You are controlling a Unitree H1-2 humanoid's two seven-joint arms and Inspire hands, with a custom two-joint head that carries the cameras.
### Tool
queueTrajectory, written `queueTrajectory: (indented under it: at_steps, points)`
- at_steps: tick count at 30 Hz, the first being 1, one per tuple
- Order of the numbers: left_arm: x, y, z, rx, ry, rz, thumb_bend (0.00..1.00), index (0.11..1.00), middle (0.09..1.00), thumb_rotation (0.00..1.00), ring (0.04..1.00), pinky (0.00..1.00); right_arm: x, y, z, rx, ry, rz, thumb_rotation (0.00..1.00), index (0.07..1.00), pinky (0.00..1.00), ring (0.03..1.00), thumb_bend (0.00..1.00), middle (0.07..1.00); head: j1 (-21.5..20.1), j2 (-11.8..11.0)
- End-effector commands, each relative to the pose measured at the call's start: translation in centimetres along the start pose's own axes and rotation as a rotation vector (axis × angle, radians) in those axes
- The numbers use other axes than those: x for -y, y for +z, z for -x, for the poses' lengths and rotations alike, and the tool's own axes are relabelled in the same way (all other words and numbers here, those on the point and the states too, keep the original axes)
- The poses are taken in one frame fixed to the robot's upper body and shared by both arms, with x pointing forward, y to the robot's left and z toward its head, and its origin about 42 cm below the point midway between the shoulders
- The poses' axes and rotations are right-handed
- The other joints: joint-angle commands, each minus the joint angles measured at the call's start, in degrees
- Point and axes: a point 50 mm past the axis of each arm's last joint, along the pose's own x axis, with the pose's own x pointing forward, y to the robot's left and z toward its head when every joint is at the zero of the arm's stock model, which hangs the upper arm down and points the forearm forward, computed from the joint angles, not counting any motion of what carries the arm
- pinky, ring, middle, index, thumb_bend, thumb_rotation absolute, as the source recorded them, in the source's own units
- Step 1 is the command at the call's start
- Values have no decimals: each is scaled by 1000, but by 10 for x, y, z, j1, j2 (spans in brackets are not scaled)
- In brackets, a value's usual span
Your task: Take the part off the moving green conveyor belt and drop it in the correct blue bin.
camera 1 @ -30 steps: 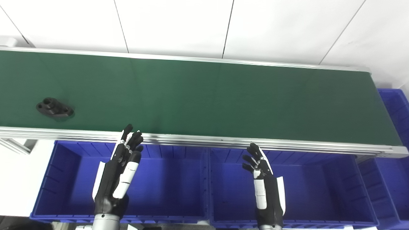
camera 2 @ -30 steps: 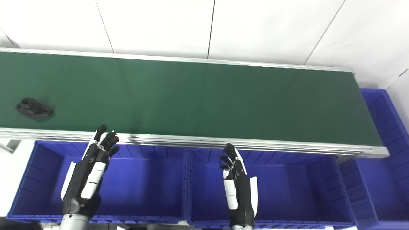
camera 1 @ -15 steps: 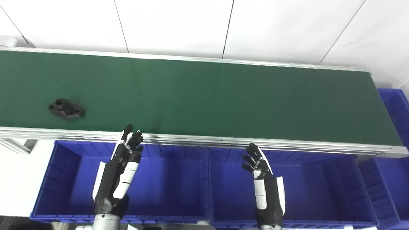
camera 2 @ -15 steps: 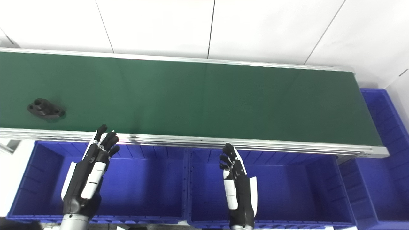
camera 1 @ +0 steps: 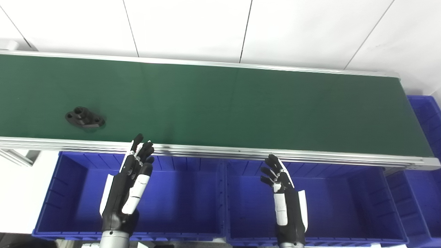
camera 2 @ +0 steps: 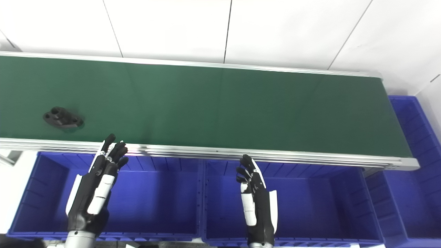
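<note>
Black flanged part (camera 1: 84, 117) lies flat on the green conveyor belt (camera 1: 241, 103), left portion, near the belt's front rail, untouched. Left hand (camera 1: 127, 186) hovers above the left blue bin (camera 1: 48, 210), fingers spread and pointing toward the rail, empty; the part sits up and to its left, apart from it. Right hand (camera 1: 284, 196) hangs over the middle blue bin (camera 1: 389, 206), fingers loosely apart, holding nothing. A third blue bin (camera 1: 425, 117) stands at the belt's right end.
</note>
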Motion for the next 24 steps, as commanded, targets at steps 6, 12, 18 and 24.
queueTrajectory:
  at_steps: [6, 12, 18, 24]
  points:
    - [1, 8, -1, 61, -11, 0, 399, 971, 917, 729, 916, 915, -1, 8, -1, 48, -4, -5, 1000, 887, 770, 827, 687, 874, 5, -10]
    - [6, 0, -1, 50, -14, 1, 425, 968, 916, 730, 923, 916, 4, -2, -1, 47, 4, -8, 1000, 896, 783, 842, 689, 885, 36, -49]
    - [12, -7, -1, 36, -2, -22, 432, 950, 902, 712, 910, 888, 11, -10, -2, 38, 1, 2, 1000, 903, 790, 851, 676, 887, 57, -76]
    - [18, -13, -3, 37, -2, -26, 409, 939, 893, 678, 911, 894, 17, -16, -4, 34, 4, 9, 1000, 904, 792, 847, 676, 884, 70, -92]
